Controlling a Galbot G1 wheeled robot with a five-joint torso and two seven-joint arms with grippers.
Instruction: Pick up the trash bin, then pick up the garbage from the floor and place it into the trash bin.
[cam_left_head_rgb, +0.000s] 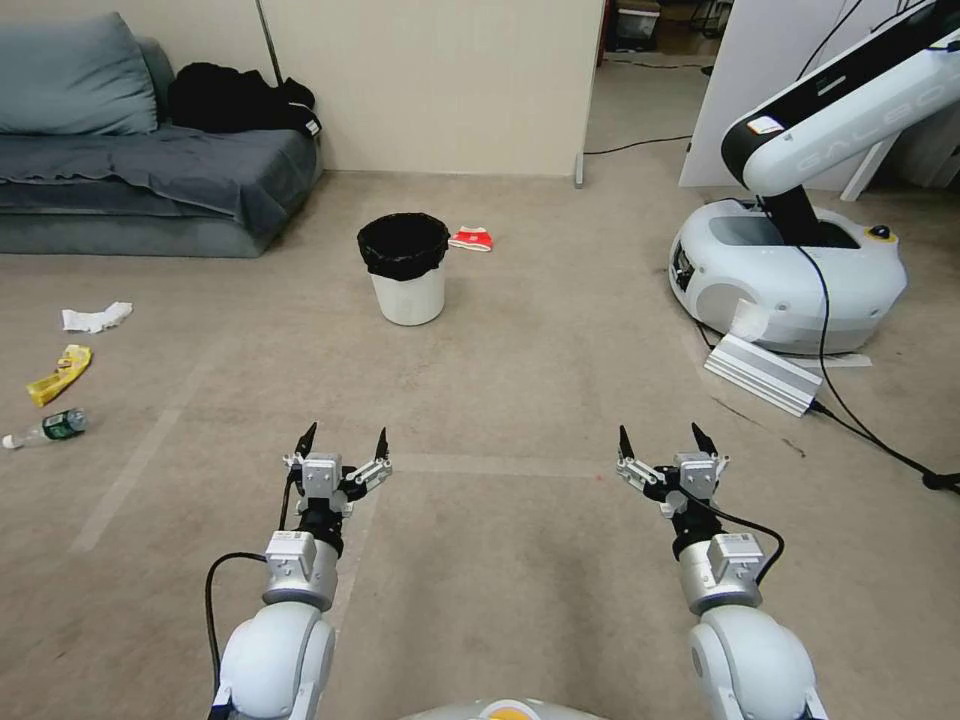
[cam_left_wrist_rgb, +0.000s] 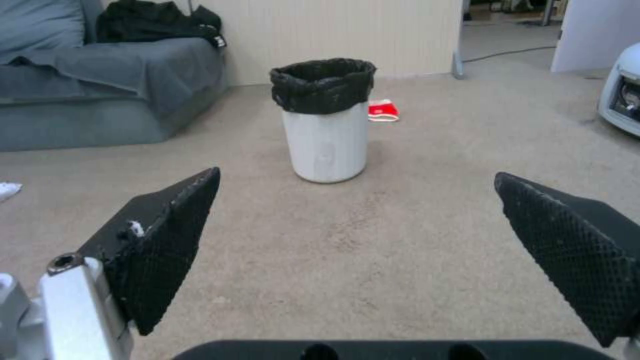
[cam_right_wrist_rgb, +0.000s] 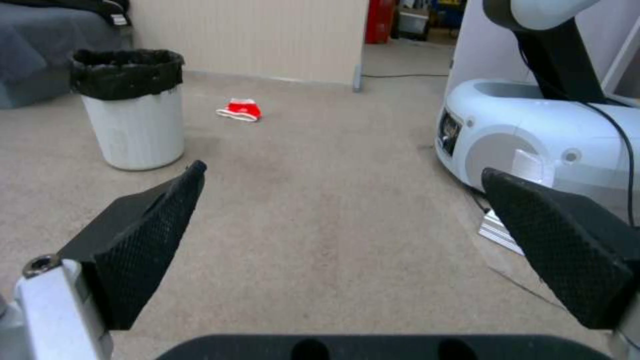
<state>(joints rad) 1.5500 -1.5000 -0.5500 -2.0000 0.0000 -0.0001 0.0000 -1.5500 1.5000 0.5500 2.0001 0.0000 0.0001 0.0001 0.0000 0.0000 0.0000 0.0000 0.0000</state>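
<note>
Head view: nearest are the two arms held out low over the carpet, the left gripper (cam_left_head_rgb: 341, 441) and the right gripper (cam_left_head_rgb: 661, 441), both with fingers spread wide and holding nothing. Well ahead of them the trash bin (cam_left_head_rgb: 405, 268) stands upright on the floor, a red-white packet (cam_left_head_rgb: 471, 239) just beside it on the far right. Off to the left lie a crumpled white tissue (cam_left_head_rgb: 95, 317), a yellow wrapper (cam_left_head_rgb: 60, 373) and a clear green-labelled bottle (cam_left_head_rgb: 48, 428). A grey sofa (cam_left_head_rgb: 140, 170) sits far left, another white robot (cam_left_head_rgb: 790, 270) at right.

Left wrist view: wide-apart black fingers (cam_left_wrist_rgb: 163, 240) frame the trash bin (cam_left_wrist_rgb: 325, 120) straight ahead.

Right wrist view: fingers (cam_right_wrist_rgb: 143, 235) equally wide; the bin (cam_right_wrist_rgb: 131, 114) stands toward the left arm's side, the packet (cam_right_wrist_rgb: 240, 109) beyond
</note>
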